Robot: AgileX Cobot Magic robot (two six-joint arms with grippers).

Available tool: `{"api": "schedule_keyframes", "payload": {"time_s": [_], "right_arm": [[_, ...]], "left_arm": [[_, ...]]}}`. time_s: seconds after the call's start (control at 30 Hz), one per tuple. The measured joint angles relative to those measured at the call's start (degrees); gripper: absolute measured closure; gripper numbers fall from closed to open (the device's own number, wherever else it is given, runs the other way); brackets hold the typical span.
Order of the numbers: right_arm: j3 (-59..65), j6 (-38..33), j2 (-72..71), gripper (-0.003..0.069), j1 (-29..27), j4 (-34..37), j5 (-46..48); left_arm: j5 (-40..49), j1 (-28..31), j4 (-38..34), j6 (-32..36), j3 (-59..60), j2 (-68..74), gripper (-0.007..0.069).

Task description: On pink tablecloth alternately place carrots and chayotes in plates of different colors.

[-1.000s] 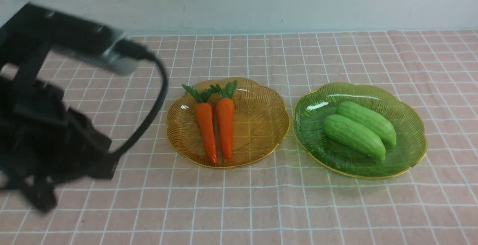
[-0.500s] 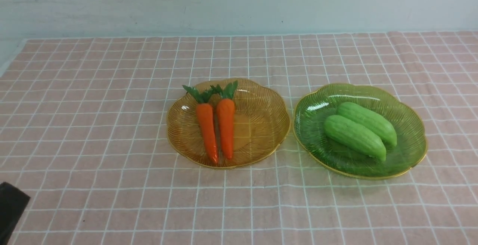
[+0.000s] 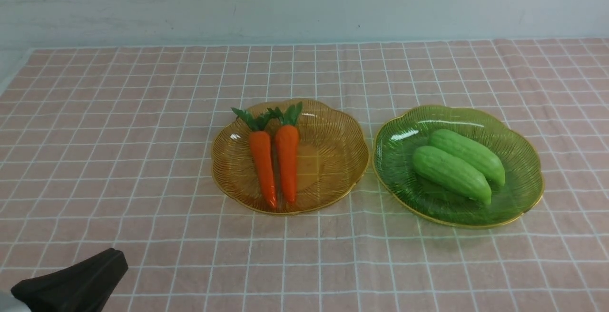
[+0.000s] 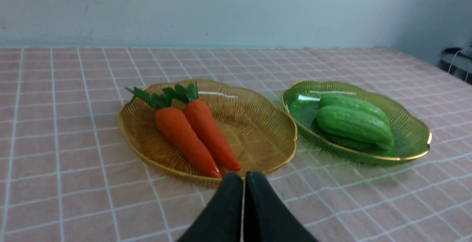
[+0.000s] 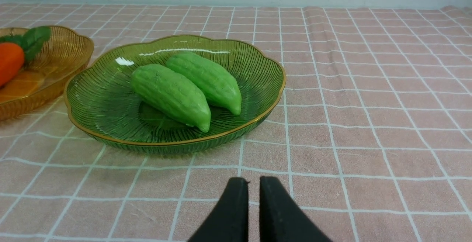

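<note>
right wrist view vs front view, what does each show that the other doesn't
Only the right wrist view shows the right gripper, its fingertips slightly apart.
Only the front view shows the carrots whole, down to their tips, and a dark part of the left arm.
Both show the two chayotes in the green plate and at least part of the amber plate.

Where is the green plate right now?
In the front view, the green plate lies on the pink tablecloth on the robot's right, just right of the amber plate.
</note>
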Motion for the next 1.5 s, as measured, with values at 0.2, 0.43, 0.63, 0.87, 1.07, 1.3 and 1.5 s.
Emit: {"api": "schedule_keyframes", "payload": {"time_s": [0.2,0.43,0.63,0.87,1.07,1.3,1.5], "right_arm": [[0.0,0.0,0.0,0.0614,0.0,0.0,0.0],[0.0,0.0,0.0,0.0614,0.0,0.0,0.0],[0.0,0.0,0.0,0.0614,0.0,0.0,0.0],[0.0,0.0,0.0,0.0614,0.0,0.0,0.0],[0.0,0.0,0.0,0.0614,0.0,0.0,0.0],[0.0,0.0,0.0,0.0614,0.0,0.0,0.0],[0.0,0.0,0.0,0.0614,0.0,0.0,0.0]], "left_arm": [[0.0,0.0,0.1,4.7,0.0,2.2,0.0627],[2.0,3.5,3.9,10.9,1.9,-2.3,0.0627],[12.2,17.3,11.9,3.5,6.8,-12.3,0.0627],[16.5,24.8,15.1,0.8,10.2,-19.4,0.0627],[18.6,25.2,15.4,0.7,10.2,-20.0,0.0627],[18.9,25.3,15.2,0.7,10.2,-20.0,0.0627],[18.9,25.3,15.2,0.7,10.2,-20.0,0.0627]]}}
